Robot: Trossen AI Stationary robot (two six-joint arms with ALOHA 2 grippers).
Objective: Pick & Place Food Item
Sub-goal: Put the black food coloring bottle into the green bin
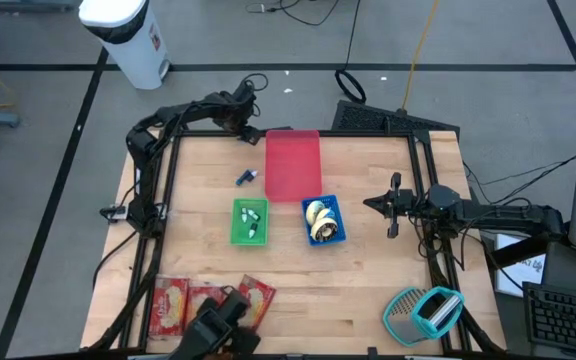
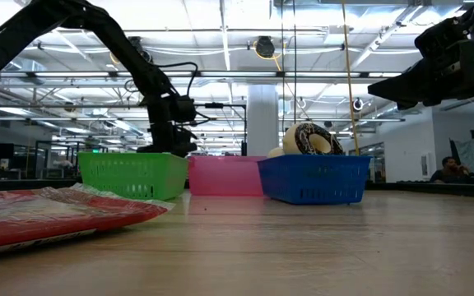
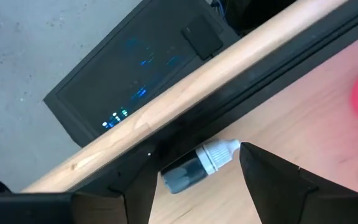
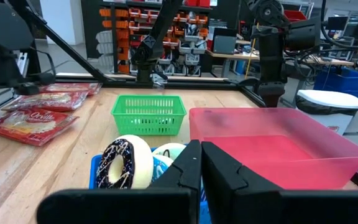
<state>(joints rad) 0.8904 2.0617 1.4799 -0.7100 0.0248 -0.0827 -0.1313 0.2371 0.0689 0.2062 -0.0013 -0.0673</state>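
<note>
At the table's near edge lie three red food packets (image 1: 208, 300), untouched. Behind them are a green basket (image 1: 236, 222) holding small bottles and a blue basket (image 1: 340, 215) with doughnuts (image 1: 318, 220) in it. One small bottle (image 1: 246, 177) lies loose on the table (image 1: 368, 290) beside a long pink tray (image 1: 293, 165).

The right gripper (image 1: 373, 203) hangs above the table to the right of the blue basket. Its fingers are pressed together and hold nothing, so this arm appears to be waiting clear of the work.

At the far edge, the left gripper (image 3: 197, 158) is partly open, with a dark, white-capped dropper bottle (image 3: 185, 175) lying on the table between its fingers, not gripped. This looks like either an approach to a grasp or a release, and which of the two cannot be told. The bottle lies just beside the dark frame rail (image 3: 229, 102), which leaves little room on that side. The pink tray stands to the right of the bottle, behind the baskets.
</note>
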